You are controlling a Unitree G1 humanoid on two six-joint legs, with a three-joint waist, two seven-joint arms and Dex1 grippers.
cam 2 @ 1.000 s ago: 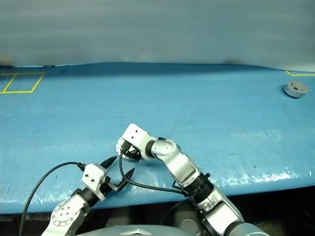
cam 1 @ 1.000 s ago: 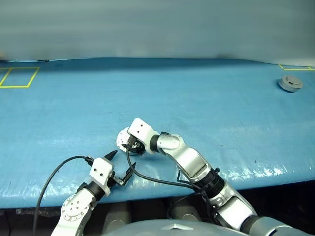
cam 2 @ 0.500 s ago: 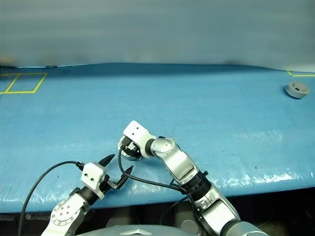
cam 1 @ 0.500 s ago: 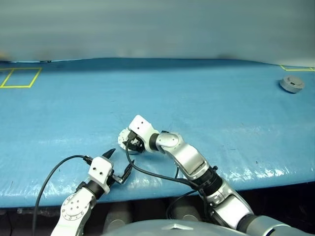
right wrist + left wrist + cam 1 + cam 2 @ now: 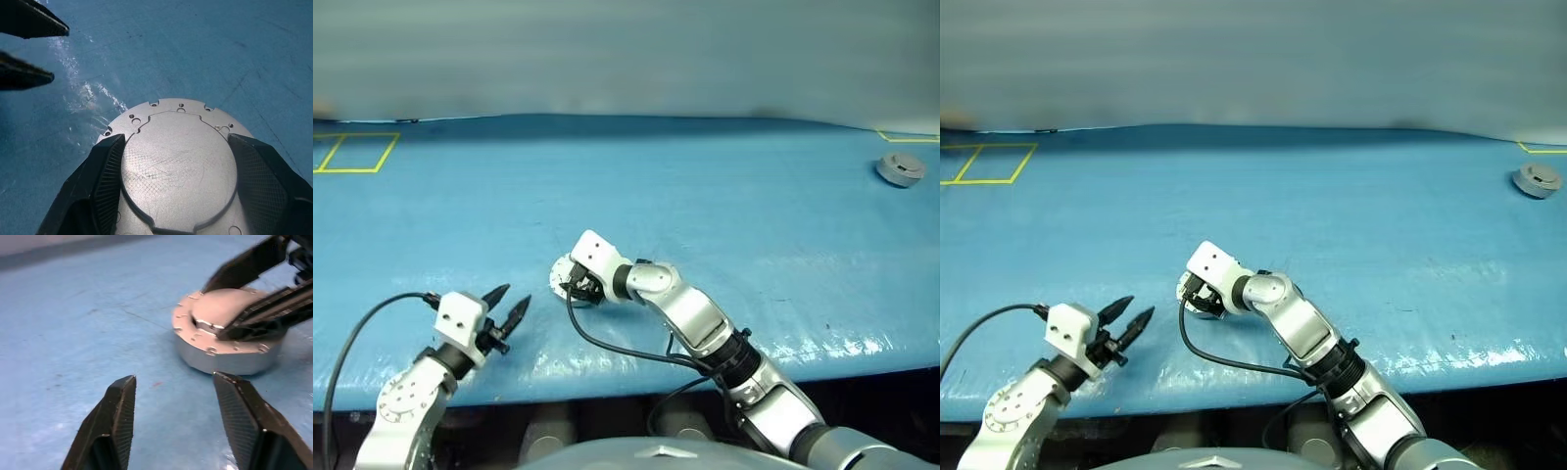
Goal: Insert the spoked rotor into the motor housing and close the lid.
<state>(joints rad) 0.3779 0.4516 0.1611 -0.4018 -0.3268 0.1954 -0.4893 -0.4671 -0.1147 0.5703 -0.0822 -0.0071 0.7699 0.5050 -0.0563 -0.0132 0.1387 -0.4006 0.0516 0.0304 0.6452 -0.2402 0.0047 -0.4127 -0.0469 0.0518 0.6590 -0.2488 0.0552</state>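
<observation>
Closed motor housing (image 5: 226, 340) near table edge (image 5: 607, 377), seemingly between right hand (image 5: 176, 161) fingers.

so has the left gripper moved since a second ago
Yes. The left gripper has swung out to the robot's left, away from the motor housing, which stays put under the right gripper.

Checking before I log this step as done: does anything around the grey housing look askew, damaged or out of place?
Nothing stands out. The round grey motor housing sits flat on the blue table cover with its smooth grey lid closed and level; the right gripper straddles it. The left gripper is apart, empty.
</observation>
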